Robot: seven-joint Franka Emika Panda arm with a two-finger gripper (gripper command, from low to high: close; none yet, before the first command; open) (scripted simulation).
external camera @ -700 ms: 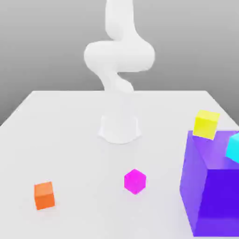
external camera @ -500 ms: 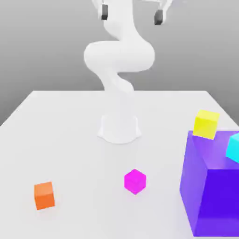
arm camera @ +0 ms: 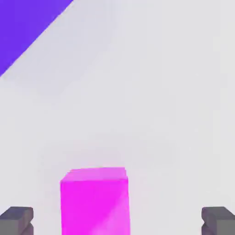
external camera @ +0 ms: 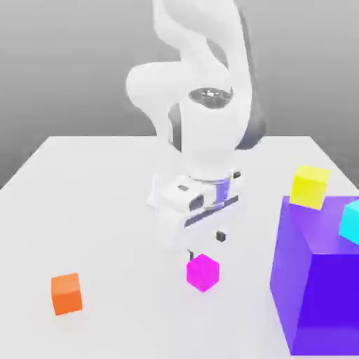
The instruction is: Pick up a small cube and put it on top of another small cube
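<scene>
While bent low over the tabletop, gripper points down just above small magenta cube, fingers spread, gripping nothing.

Arm folded fwd and down, wrist pointing at table; gripper low, fingers spread wide (nothing between pads).
</scene>
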